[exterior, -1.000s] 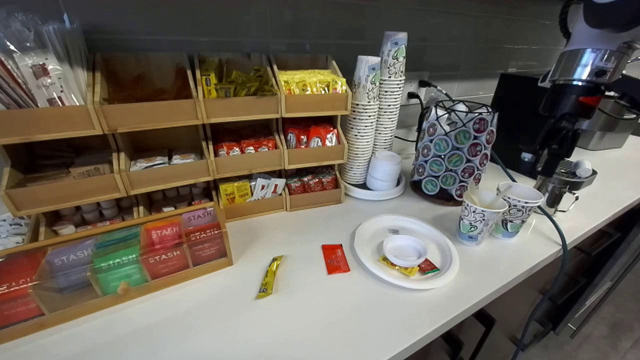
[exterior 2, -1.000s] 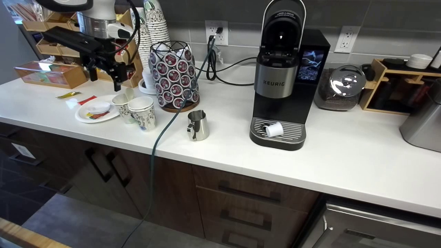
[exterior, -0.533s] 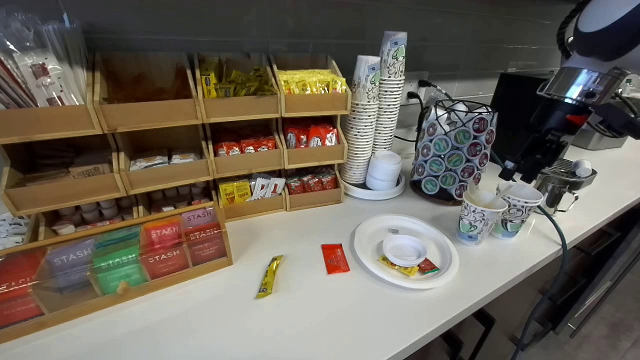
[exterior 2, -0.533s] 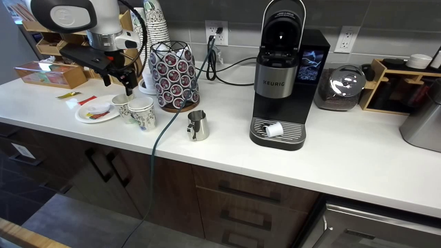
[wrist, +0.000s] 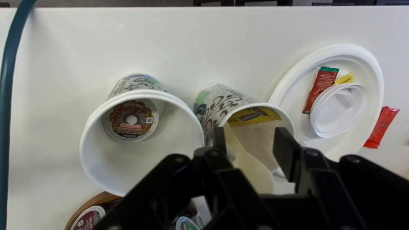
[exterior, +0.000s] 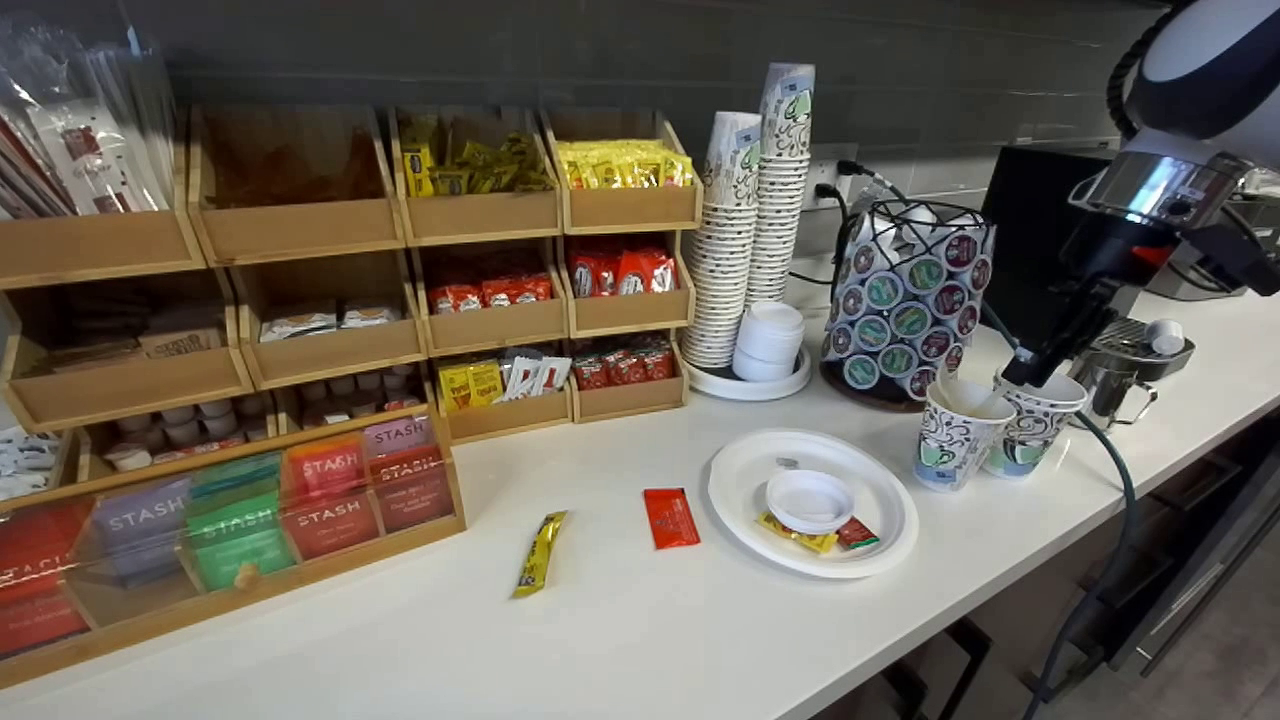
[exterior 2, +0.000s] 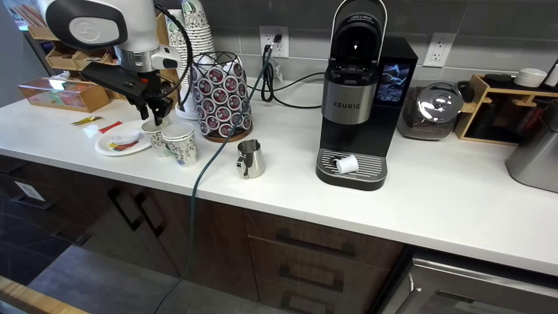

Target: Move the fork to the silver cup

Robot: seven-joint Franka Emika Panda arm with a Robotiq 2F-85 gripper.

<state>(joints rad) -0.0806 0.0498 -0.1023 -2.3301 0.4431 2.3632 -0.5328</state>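
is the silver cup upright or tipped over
Upright: in an exterior view the silver cup stands on its base on the counter, its mouth facing up.

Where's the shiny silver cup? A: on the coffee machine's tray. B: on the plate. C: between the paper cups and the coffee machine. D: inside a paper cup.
C: an exterior view shows the silver cup on the counter, in the gap between paper cups and coffee machine.
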